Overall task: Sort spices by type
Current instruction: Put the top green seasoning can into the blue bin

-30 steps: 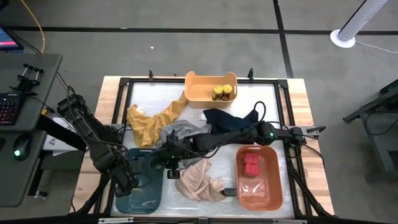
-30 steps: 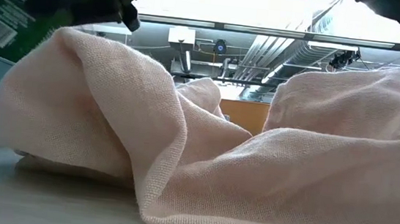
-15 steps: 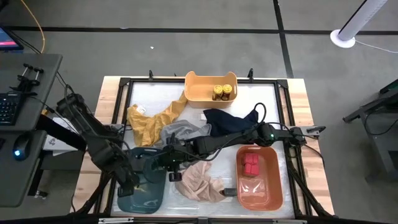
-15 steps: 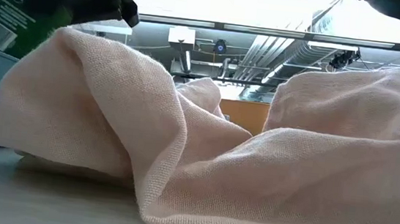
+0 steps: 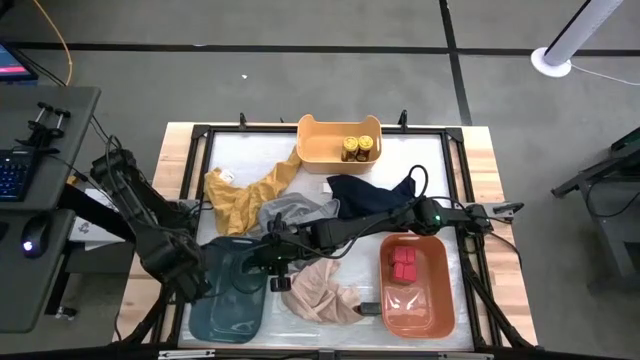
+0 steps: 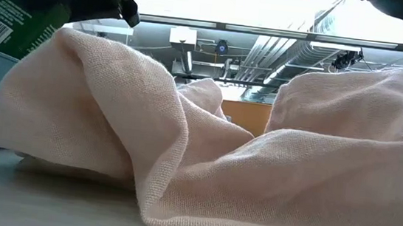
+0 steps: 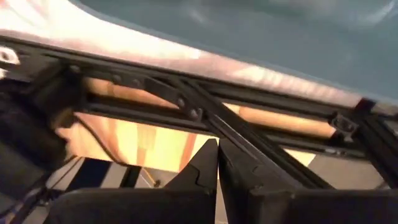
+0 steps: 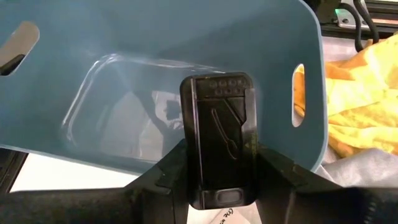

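Right end effector [image 8: 217, 180] pinching black tin [image 8: 219, 140] over blue bin [image 8: 155, 56], centre frame | left end effector [image 7: 217, 163] pressed together.

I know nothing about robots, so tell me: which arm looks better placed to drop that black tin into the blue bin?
The right. Its hand already grips the black tin just above the blue bin. The left hand sits shut and empty at the bin's outer edge, holding nothing.

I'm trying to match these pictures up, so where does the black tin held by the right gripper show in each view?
High view: black tin hidden under the right gripper, above the blue bin.
Low view: top left.
Left wrist view: absent.
Right wrist view: centre.
Shared landmark: the blue bin.
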Robot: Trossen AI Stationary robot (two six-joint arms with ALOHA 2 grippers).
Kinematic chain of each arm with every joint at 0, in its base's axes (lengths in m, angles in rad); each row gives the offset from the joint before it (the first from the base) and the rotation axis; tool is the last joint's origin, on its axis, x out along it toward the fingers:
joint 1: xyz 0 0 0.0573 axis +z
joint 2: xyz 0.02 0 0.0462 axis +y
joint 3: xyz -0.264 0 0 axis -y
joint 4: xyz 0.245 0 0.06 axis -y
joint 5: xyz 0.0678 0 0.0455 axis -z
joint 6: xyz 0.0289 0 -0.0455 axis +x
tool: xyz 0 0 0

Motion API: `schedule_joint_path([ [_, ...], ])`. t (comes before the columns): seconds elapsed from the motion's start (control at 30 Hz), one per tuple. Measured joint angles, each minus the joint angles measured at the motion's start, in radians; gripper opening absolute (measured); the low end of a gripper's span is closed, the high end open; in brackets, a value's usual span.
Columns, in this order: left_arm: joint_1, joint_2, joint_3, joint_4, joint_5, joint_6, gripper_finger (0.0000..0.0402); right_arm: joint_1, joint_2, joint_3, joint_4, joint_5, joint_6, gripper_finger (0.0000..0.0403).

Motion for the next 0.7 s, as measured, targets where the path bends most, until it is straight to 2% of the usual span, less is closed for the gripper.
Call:
schedule_joint_path([
  [0.2,-0.045,0.000,-0.061,0.082,0.017,0.008,0.0000,0.000,0.000,0.000,0.000,0.000,-0.003,0.0124],
  [0.4,-0.067,0.000,-0.063,0.212,0.014,0.040,0.0000,0.000,0.001,0.000,-0.008,0.000,0.012,0.0124],
  [0.7,-0.057,0.000,-0.063,0.333,-0.069,0.019,0.0000,0.000,0.001,0.000,-0.073,0.000,0.071,0.0124],
])
